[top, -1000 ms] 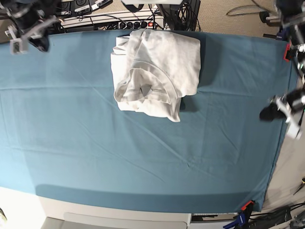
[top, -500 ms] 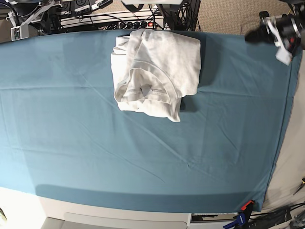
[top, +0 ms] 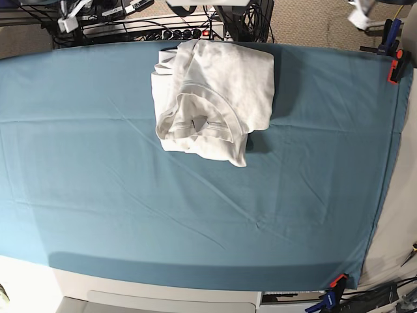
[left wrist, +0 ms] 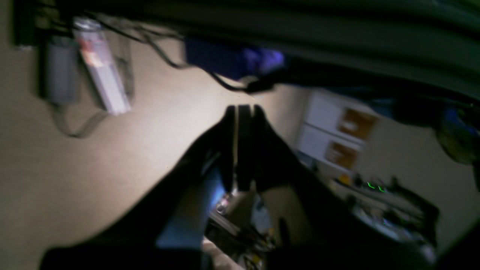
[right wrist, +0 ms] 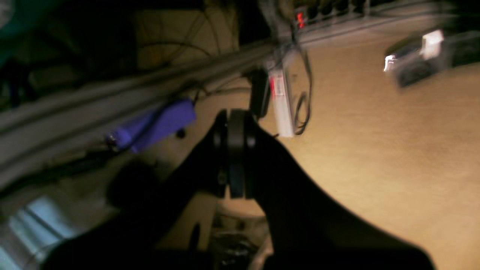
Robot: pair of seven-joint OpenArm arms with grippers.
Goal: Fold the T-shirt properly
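You have one white T-shirt point(top: 212, 98) at the upper middle of the base view, lying on one teal cloth point(top: 130, 208). Two orange clamps point(top: 394, 70) show, one at the upper right and one at the lower right. Two grippers, one per wrist view.

T-shirt point(top: 218, 91): matt wrinkled cotton; teal cloth point(top: 130, 195) matt.

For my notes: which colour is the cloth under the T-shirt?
Teal-blue cloth, plain, under the white T-shirt; clearest in the base view.
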